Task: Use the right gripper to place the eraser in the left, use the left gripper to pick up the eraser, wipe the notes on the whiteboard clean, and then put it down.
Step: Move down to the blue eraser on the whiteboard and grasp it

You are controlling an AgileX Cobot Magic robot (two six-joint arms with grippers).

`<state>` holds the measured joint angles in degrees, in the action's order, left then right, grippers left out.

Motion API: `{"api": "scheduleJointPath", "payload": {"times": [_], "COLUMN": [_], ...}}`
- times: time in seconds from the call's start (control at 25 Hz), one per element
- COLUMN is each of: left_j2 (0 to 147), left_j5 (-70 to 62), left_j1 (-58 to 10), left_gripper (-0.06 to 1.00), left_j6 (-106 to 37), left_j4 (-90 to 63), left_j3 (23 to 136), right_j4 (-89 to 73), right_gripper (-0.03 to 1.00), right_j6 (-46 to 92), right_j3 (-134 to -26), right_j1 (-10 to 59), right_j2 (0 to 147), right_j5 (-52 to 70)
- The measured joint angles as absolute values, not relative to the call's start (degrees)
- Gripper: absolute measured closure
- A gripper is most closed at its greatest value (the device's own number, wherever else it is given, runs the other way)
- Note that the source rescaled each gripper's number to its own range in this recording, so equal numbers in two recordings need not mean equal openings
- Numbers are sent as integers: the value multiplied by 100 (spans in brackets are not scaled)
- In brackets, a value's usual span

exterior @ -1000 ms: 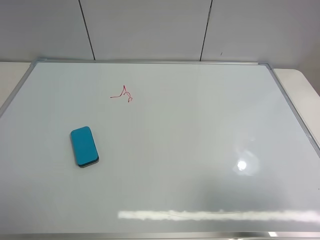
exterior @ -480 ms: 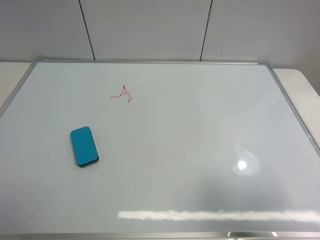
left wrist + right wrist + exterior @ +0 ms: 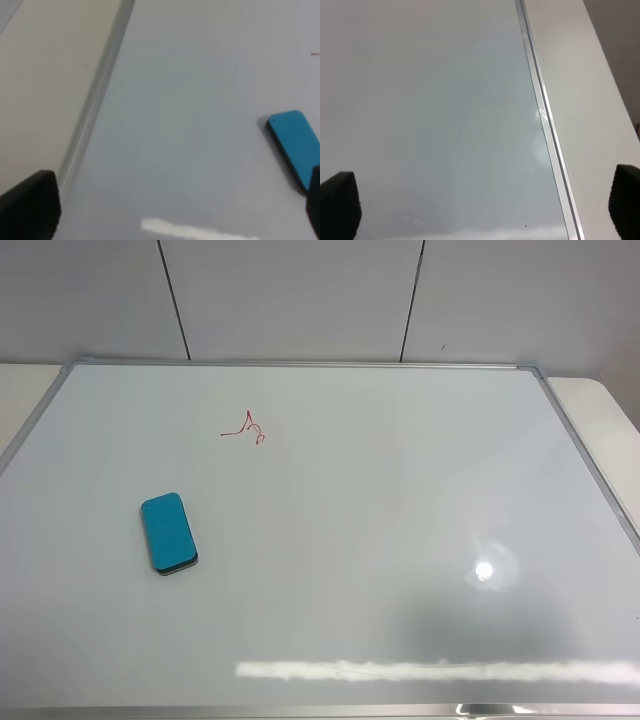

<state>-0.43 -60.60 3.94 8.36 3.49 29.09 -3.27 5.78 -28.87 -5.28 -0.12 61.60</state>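
End effectors (image 3: 172, 202) (image 3: 481, 202) spread wide, seemingly holding nothing.

A large glossy whiteboard (image 3: 400, 540) with a thin silver frame lies flat and fills most of the high view. A small teal-blue eraser (image 3: 168, 532), a rounded rectangular block with a thin black underside, rests flat on the board's left half. The notes (image 3: 247, 429), a small thin red marker squiggle, sit nearer the far edge, well apart from the eraser.
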Motion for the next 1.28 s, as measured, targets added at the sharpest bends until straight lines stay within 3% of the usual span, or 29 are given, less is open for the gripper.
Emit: {"api": "scheduleJointPath", "payload": {"times": [0.32,1.28], "left_j2": [-43,-43], "left_j5": [-6060,-6060], "left_j1": [394,394], "left_gripper": [-6,-6], "left_j6": [836,836], "left_j4": [345,345], "left_j3": [2909,2909], "right_j4": [66,84], "right_gripper": [-3,-3], "right_j6": [-58,-122], "right_j3": [-2880,-2880], "right_j1": [-528,-528], "right_j2": [-12,-12], "right_j5": [6143,6143]}}
